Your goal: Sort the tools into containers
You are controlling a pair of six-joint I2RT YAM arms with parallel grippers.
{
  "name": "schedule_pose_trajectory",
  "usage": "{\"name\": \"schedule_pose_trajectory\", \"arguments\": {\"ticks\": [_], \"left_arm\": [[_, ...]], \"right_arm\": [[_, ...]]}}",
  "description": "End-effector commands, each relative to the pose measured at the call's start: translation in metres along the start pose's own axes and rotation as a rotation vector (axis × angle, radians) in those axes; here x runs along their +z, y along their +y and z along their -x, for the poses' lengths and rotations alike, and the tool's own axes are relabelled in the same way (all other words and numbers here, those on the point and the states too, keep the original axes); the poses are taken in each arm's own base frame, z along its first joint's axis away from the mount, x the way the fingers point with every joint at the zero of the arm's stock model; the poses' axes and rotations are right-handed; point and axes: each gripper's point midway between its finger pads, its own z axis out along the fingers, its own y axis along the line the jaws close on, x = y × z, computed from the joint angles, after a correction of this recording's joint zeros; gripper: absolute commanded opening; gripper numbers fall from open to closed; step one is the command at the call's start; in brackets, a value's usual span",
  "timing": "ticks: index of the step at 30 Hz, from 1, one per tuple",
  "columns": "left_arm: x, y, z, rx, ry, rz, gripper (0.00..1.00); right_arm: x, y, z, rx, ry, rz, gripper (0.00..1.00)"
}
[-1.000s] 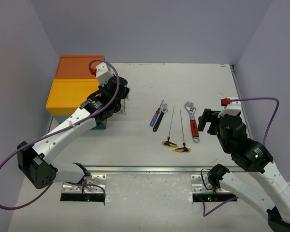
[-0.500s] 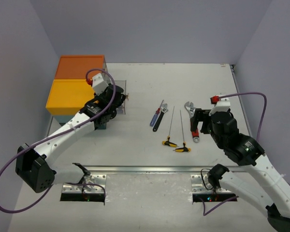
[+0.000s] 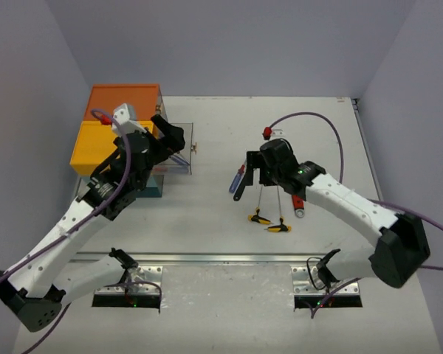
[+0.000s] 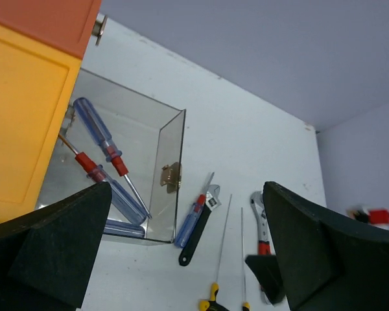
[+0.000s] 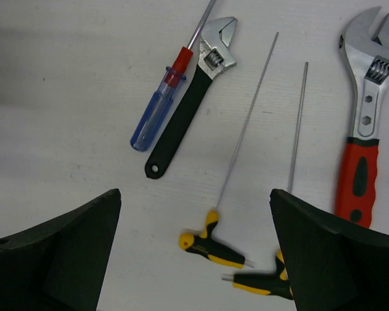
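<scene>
The containers are a teal box unit with an orange top (image 3: 123,102) and a yellow top (image 3: 103,144). Its clear drawer (image 3: 180,153) stands pulled out and holds several blue screwdrivers (image 4: 100,139). My left gripper (image 3: 165,141) hangs open just above the drawer's left side, holding nothing. On the table lie a blue screwdriver (image 5: 157,113), a black wrench (image 5: 185,110), two yellow-handled hex keys (image 5: 217,245) and a red-handled wrench (image 5: 363,149). My right gripper (image 3: 255,169) is open above these tools, with nothing between its fingers.
The drawer's front wall carries a small brass latch (image 4: 171,175). The right arm (image 3: 340,195) crosses over part of the red-handled wrench in the top view. Grey walls close the table at the back and both sides.
My left gripper has opened and drawn back from the drawer's front, which now stands pulled out. My right arm has swung left, from beside the red wrench to over the tools.
</scene>
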Motion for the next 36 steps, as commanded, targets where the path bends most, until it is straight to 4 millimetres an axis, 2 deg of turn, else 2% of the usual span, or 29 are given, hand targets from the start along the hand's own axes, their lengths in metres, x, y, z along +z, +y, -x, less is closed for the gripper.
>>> {"name": "schedule_pose_trajectory", "arguments": {"ticks": [1,2,3,4,5,6,9,12,18,23,30,34,36], "left_arm": [[-0.046,-0.014,0.033,0.081,-0.041,-0.173,1.0],[-0.053,-0.008,0.032,0.095,-0.037,-0.177,1.0],[-0.061,-0.001,0.032,0.106,-0.033,-0.171,1.0],[-0.067,0.005,0.032,0.116,-0.032,-0.165,1.0],[-0.074,0.011,0.034,0.134,-0.039,-0.165,1.0],[-0.079,0.021,0.03,0.163,-0.026,-0.15,1.0],[-0.087,0.043,0.021,0.236,0.011,-0.099,1.0],[-0.092,0.059,0.017,0.267,0.021,-0.06,1.0],[-0.09,0.074,0.004,0.279,0.008,-0.049,1.0],[-0.079,0.082,-0.014,0.292,0.036,-0.024,1.0],[-0.07,0.087,-0.034,0.282,0.068,-0.025,1.0],[-0.067,0.089,-0.036,0.288,0.071,-0.011,1.0],[-0.066,0.09,-0.037,0.285,0.072,-0.009,1.0]], "right_arm": [[0.062,0.038,0.036,0.229,0.002,-0.056,0.92],[0.073,0.045,0.044,0.256,0.011,-0.073,0.88],[0.09,0.043,0.032,0.276,0.053,-0.122,0.84],[0.09,0.043,0.04,0.307,0.04,-0.141,0.8],[0.103,0.048,0.045,0.352,0.039,-0.166,0.71],[0.114,0.049,0.043,0.376,0.054,-0.206,0.67],[0.135,0.052,0.038,0.397,0.086,-0.285,0.66],[0.147,0.049,0.029,0.413,0.103,-0.38,0.65],[0.156,0.046,0.008,0.429,0.113,-0.377,0.62],[0.166,0.051,-0.004,0.411,0.141,-0.35,0.57],[0.175,0.047,-0.024,0.402,0.189,-0.387,0.44],[0.174,0.05,-0.023,0.399,0.185,-0.371,0.38],[0.171,0.051,-0.022,0.398,0.188,-0.369,0.32]]}}
